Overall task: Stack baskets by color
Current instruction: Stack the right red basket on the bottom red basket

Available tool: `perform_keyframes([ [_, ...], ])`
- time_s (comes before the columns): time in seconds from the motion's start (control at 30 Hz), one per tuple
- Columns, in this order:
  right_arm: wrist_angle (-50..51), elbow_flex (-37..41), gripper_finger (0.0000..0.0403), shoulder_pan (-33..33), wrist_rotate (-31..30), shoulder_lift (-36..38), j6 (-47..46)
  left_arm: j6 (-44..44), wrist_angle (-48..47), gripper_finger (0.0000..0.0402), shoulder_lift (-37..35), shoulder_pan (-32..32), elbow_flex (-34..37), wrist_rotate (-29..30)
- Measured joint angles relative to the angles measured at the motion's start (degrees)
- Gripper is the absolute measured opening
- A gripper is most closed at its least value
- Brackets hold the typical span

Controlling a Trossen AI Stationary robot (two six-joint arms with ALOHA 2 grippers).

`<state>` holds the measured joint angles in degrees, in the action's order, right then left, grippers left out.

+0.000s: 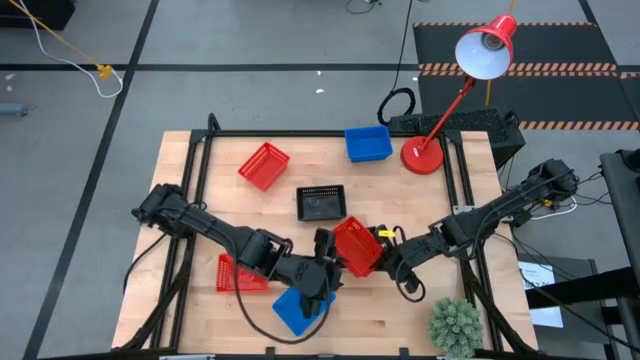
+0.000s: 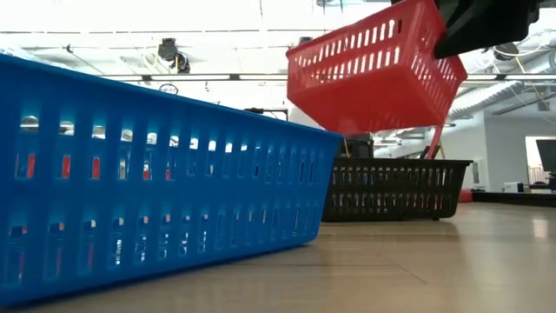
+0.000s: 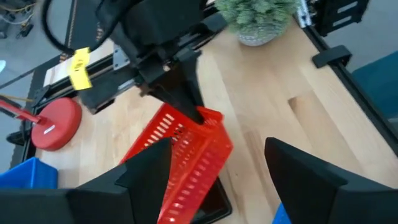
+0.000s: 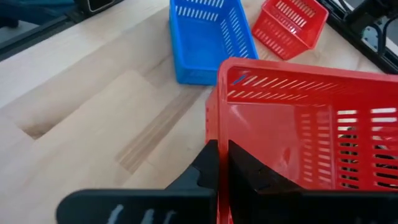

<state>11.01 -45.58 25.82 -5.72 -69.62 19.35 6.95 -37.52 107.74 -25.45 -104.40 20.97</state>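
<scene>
The red basket in hand (image 1: 356, 246) hangs clear of the table (image 1: 400, 215), tilted, near the middle of its front half; the low view shows it in the air in front of the black basket (image 1: 321, 203), which sits flat at the table's centre. The right gripper (image 4: 219, 163) holds it, its jaws pinched on one wall at the rim, a thin edge grip that lets the basket swing down from the pinch and probably explains the tilt. The left gripper (image 3: 217, 171) is just beside the same basket, its jaws spread wide on either side of the lower end without closing on it, which reads as a handover between the arms. Just in front of and below this pair lies a blue basket (image 1: 298, 308) flat on the table, with another red basket (image 1: 240, 273) next to it toward the left edge, partly under the left arm. Farther back stand a third red basket (image 1: 264, 165) and a second blue basket (image 1: 368, 144), well apart from each other. None of the visible baskets looks nested yet, so the sorting seems to be at an early stage. A red lamp (image 1: 424, 155) stands at the back right and a small potted plant (image 1: 455, 325) at the front right corner.
</scene>
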Motion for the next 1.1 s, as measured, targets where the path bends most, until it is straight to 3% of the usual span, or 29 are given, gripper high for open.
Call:
perform_keyframes([
  [0.33, -2.51, 0.0, 0.0004, 0.72, 0.12, 0.01, 3.87, 3.14, 2.75, 0.0269, 3.96, 2.64, 0.09, -9.9],
  [1.1, -1.8, 0.0, 0.0004, 0.85, 3.05, -0.01, 3.45, 3.47, -2.36, 0.0268, 3.74, 3.34, 0.07, -8.36],
])
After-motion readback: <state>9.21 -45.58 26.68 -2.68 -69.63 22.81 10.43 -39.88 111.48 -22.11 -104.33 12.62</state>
